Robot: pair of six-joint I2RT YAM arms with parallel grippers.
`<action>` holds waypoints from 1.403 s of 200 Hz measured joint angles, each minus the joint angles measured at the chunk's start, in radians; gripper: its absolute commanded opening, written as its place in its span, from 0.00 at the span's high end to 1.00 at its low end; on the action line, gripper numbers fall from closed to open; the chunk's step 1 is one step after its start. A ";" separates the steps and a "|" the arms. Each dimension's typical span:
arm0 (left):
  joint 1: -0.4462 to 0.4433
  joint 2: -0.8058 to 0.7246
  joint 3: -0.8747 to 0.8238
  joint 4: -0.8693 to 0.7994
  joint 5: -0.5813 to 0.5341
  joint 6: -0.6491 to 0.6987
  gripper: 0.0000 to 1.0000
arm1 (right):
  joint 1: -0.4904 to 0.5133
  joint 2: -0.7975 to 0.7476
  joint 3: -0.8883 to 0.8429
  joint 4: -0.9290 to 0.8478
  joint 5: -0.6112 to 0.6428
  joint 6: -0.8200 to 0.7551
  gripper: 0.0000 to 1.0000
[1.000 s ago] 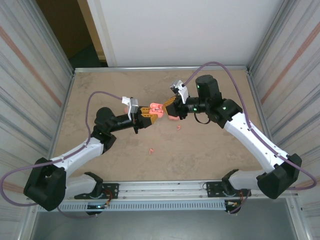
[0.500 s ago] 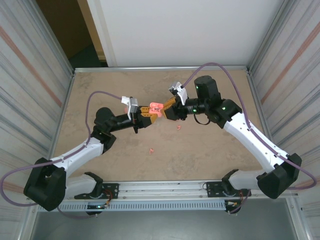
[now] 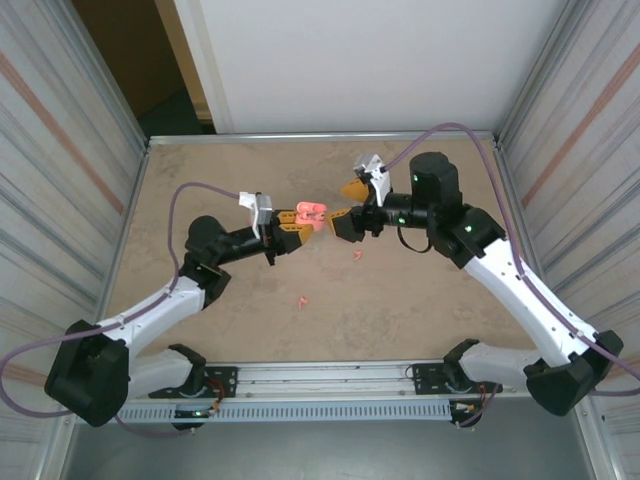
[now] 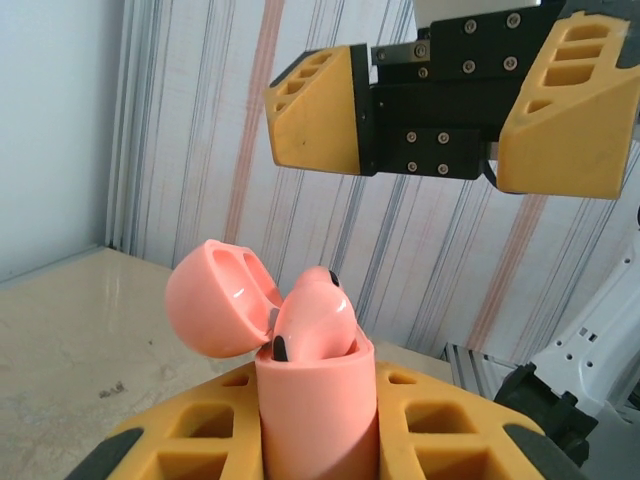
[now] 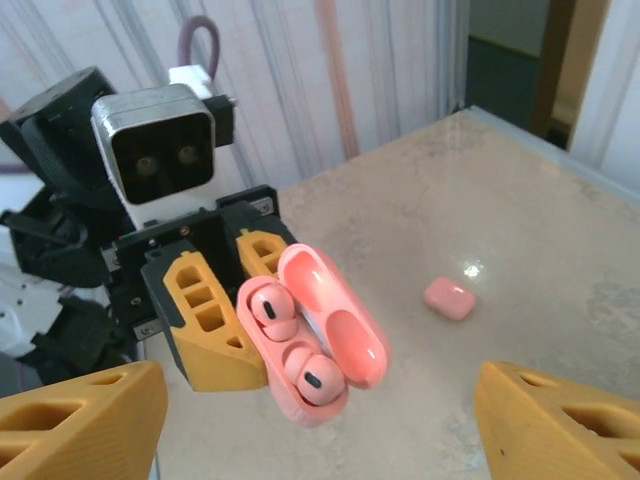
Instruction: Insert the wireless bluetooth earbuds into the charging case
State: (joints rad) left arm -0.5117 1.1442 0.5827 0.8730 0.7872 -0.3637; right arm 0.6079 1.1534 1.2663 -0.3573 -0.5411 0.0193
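Fingers (image 5: 80, 415) of the right gripper (image 3: 346, 206) now stand wide apart with nothing between them; a second ago they were pinched shut right at the charging case (image 5: 312, 345), and the arm has since drawn back to the right. Left gripper (image 3: 292, 224) stays clamped on the case's lower body, held up above the table (image 3: 200, 180), lid swung open, two earbuds (image 5: 270, 303) seated inside. Two loose earbuds (image 3: 356, 254) lie on the table nearer the arm bases, as before.
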 measured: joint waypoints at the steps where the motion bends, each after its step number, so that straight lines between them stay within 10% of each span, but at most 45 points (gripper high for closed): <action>1: 0.000 -0.001 0.000 0.000 -0.001 0.000 1.00 | 0.000 -0.001 -0.001 0.001 0.000 0.001 0.16; 280: 0.000 -0.069 -0.022 0.049 -0.029 0.008 1.00 | -0.011 0.091 0.000 0.042 -0.013 0.156 0.15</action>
State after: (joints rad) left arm -0.5117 1.0756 0.5606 0.9222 0.7582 -0.3561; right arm 0.5964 1.2446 1.2663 -0.3149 -0.5537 0.1753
